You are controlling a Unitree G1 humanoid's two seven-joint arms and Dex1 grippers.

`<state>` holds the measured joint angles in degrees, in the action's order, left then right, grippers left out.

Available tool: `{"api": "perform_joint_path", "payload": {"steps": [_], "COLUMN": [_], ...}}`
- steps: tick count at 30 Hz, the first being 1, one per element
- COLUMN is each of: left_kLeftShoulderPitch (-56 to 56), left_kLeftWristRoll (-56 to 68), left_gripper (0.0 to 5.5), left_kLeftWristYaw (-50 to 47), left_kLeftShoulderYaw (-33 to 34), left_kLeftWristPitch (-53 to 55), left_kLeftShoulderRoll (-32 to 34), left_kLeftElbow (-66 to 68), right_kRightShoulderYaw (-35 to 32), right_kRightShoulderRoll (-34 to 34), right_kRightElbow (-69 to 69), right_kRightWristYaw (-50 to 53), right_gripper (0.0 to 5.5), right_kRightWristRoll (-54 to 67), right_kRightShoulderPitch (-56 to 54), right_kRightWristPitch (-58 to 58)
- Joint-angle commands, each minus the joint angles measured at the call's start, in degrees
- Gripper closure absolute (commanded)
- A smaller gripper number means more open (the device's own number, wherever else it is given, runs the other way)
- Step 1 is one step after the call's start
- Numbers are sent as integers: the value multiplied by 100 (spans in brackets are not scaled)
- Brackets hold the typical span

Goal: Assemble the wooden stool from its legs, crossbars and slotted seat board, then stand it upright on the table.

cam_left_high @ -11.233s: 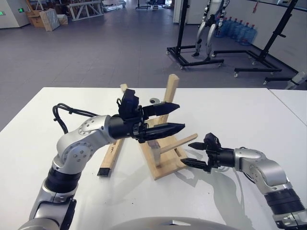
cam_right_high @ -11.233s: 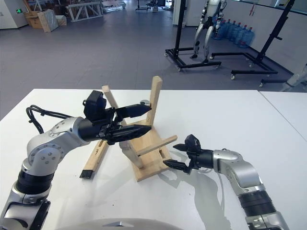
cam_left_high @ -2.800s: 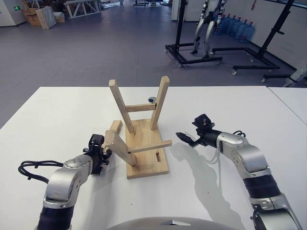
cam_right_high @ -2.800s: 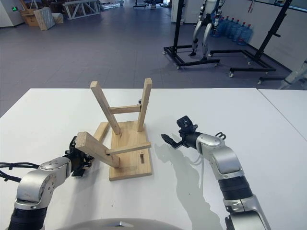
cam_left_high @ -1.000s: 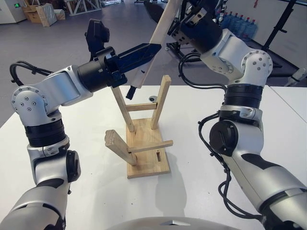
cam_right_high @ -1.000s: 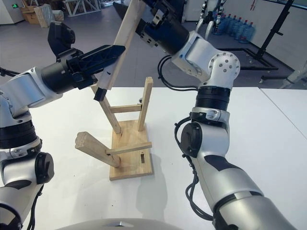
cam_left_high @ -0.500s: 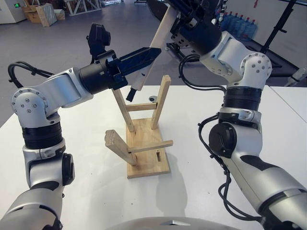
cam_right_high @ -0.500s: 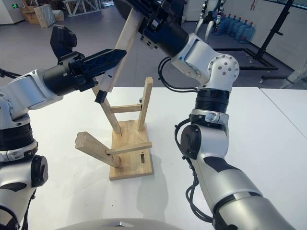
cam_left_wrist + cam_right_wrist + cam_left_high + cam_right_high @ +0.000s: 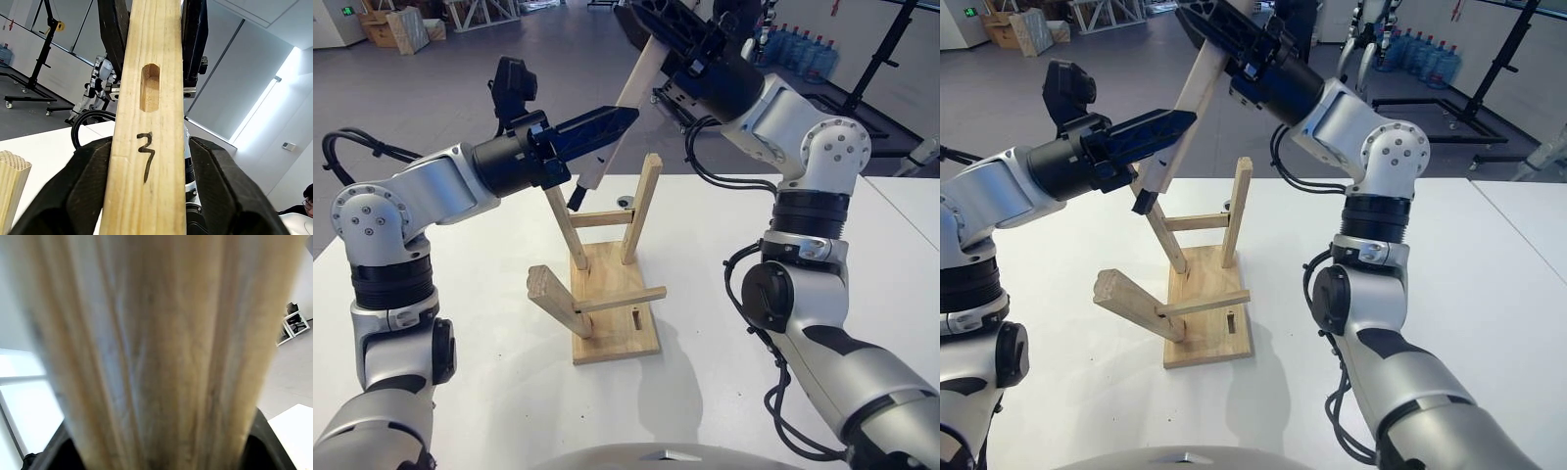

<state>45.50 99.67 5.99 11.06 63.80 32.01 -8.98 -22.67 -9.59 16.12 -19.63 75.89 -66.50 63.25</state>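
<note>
We held a loose leg [image 9: 636, 83] slanted in the air above the middle of the worktop [image 9: 499, 387]. Our left gripper [image 9: 607, 132] was clamped on its lower part and our right gripper [image 9: 671, 34] on its upper end. Below it the seat board [image 9: 617, 335] lay flat, with two upright legs [image 9: 639, 211] joined by a crossbar [image 9: 600, 218] and a third leg [image 9: 553, 299] leaning off its near left corner. We judged that uneven arm motion could wrench the stiff leg free. A careless descent could knock the leaning leg out.

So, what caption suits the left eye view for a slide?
Left gripper and right gripper hold a loose leg above the half-built stool on the table.
</note>
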Motion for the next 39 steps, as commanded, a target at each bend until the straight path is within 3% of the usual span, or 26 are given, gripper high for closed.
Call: {"api": "perform_joint_path", "payload": {"steps": [1,7,14,18,20,23,25,33,39], "left_kLeftShoulderPitch": [-9,19,90,-2142,-4414,-7256,-7913,-8380,-7607], "left_kLeftWristRoll": [103,-444,486,715,-491,-2956,-3805,-6996,-7970], "left_gripper": [228,138,138,138,138,138,138,138,138], "left_kLeftWristYaw": [-88,-426,-1160,-266,1245,3552,4095,4190,3119], "left_kLeftShoulderYaw": [-24,135,1716,2573,3012,2169,1493,-1141,-1867], "left_kLeftWristPitch": [-158,-505,-1205,-243,369,-583,-1200,-3333,-3538], "left_kLeftShoulderRoll": [63,188,1203,1850,1925,2361,2466,2155,1167], "left_kLeftElbow": [-120,33,-71,-961,-1506,-1829,-1993,-2545,-2257], "right_kRightShoulderYaw": [67,156,116,-12,-217,-505,-487,-195,-3], "right_kRightShoulderRoll": [-155,-231,-1338,-2101,-2322,-2500,-2505,-2394,-2369], "right_kRightElbow": [-145,-301,-1668,-2749,-2890,-2890,-2835,-2665,-2454], "right_kRightWristYaw": [26,-122,-864,-1244,-1285,-1179,-1122,-1023,-952], "right_gripper": [346,346,346,346,346,346,346,346,346], "right_kRightWristRoll": [-222,-364,-845,-1193,-1219,-1159,-1155,-1089,-1043], "right_kRightShoulderPitch": [139,271,1153,2275,2736,3092,3098,2997,2752], "right_kRightWristPitch": [-129,-196,-495,-709,-762,-795,-824,-773,-693]}}
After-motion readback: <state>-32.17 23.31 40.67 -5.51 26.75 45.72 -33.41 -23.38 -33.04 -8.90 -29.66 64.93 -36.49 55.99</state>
